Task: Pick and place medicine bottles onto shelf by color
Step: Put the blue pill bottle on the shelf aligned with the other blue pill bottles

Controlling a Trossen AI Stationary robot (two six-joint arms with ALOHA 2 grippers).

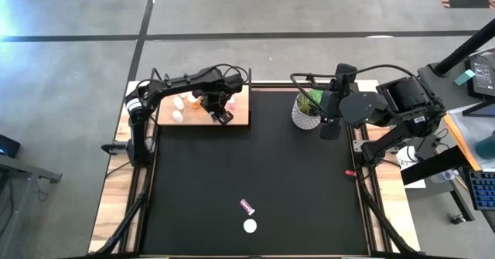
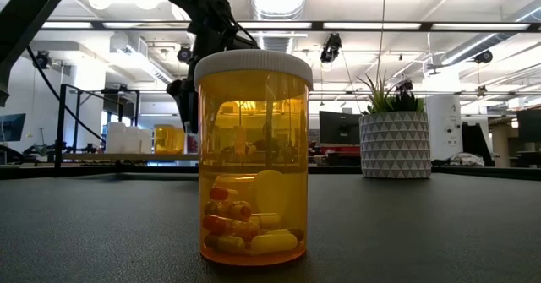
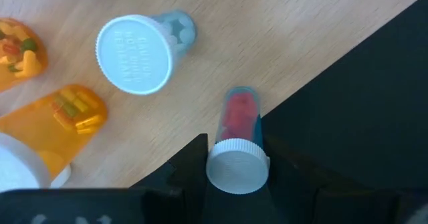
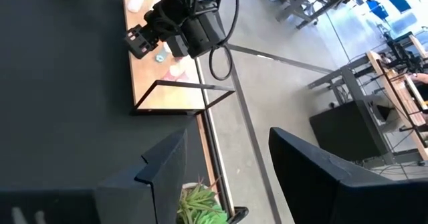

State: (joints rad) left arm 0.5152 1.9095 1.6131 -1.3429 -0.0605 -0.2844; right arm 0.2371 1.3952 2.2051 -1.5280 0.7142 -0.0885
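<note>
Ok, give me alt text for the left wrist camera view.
The left gripper holds a white-capped clear bottle of red pills at the edge of the pale wooden shelf; another clear bottle and two orange bottles stand nearby.

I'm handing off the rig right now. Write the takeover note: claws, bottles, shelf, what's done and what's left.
Left claw: shut on a red-filled bottle at the shelf edge next to the mat.
Right claw: open, empty, waiting above the potted plant.
Done: several bottles on the shelf, orange ones grouped, a clear one apart.
Left: release the red bottle; fetch two bottles at the mat's near edge.
</note>
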